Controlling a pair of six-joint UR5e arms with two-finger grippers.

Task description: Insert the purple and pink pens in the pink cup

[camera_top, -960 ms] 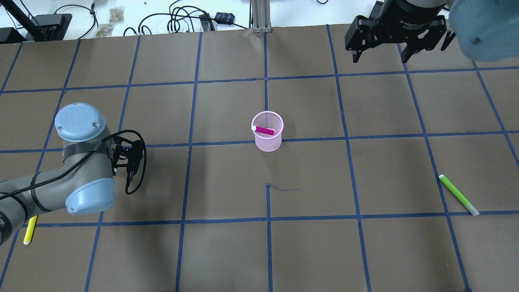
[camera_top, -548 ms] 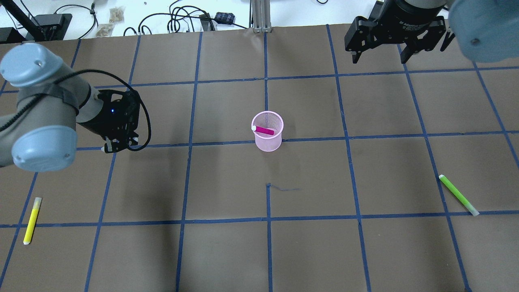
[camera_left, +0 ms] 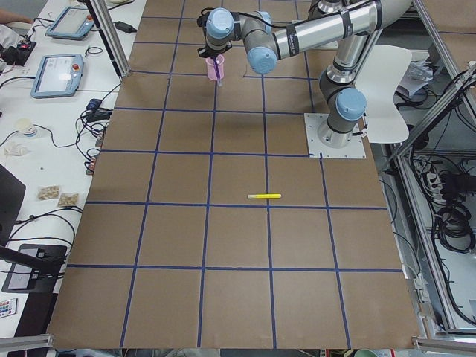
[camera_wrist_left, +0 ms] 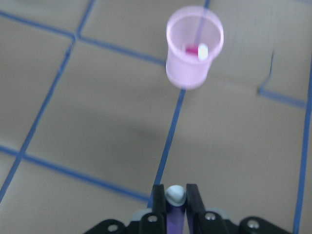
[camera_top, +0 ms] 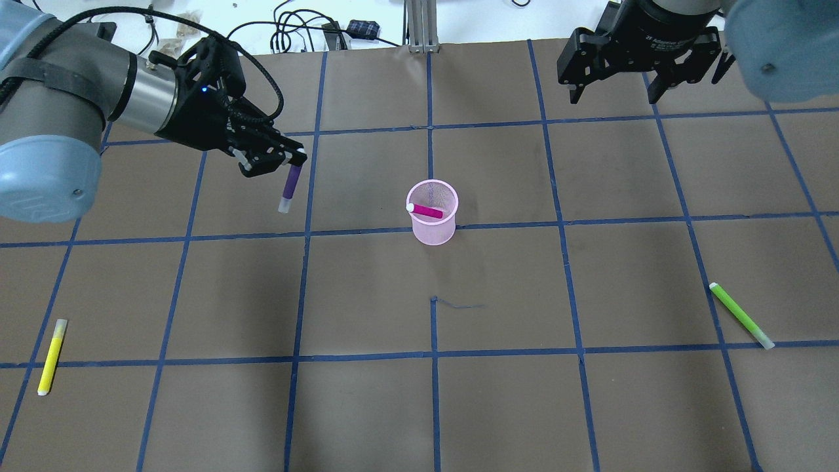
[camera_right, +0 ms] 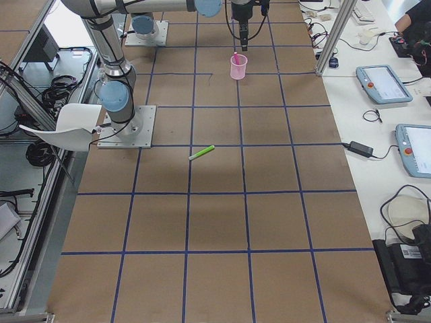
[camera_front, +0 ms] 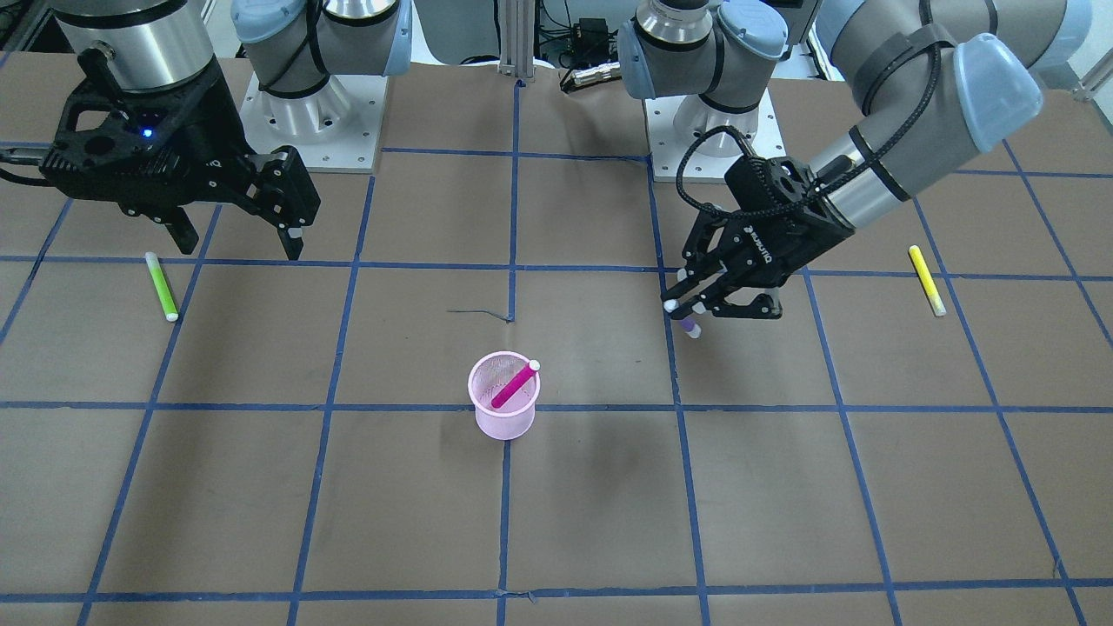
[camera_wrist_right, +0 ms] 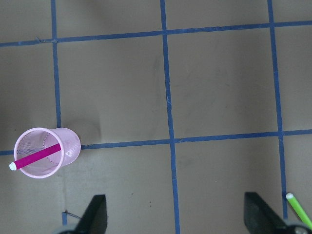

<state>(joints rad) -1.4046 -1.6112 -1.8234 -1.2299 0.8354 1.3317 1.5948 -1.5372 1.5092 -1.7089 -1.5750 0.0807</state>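
The pink mesh cup (camera_top: 433,232) stands upright near the table's middle, with the pink pen (camera_top: 427,211) leaning inside it. My left gripper (camera_top: 272,157) is shut on the purple pen (camera_top: 290,187), which hangs in the air to the left of the cup and apart from it. In the front-facing view this gripper (camera_front: 687,304) shows the purple pen's tip (camera_front: 691,329) below it. The left wrist view shows the pen (camera_wrist_left: 175,204) between the fingers, the cup (camera_wrist_left: 187,73) ahead. My right gripper (camera_top: 616,92) is open and empty at the far right edge.
A yellow pen (camera_top: 51,357) lies at the near left of the table. A green pen (camera_top: 742,315) lies at the near right and also shows in the right wrist view (camera_wrist_right: 297,207). Cables and a metal post (camera_top: 419,26) sit beyond the far edge.
My left arm has swung away from the yellow pen, up and to the right toward the cup, and the purple pen now shows hanging from its gripper. The right arm has not moved.
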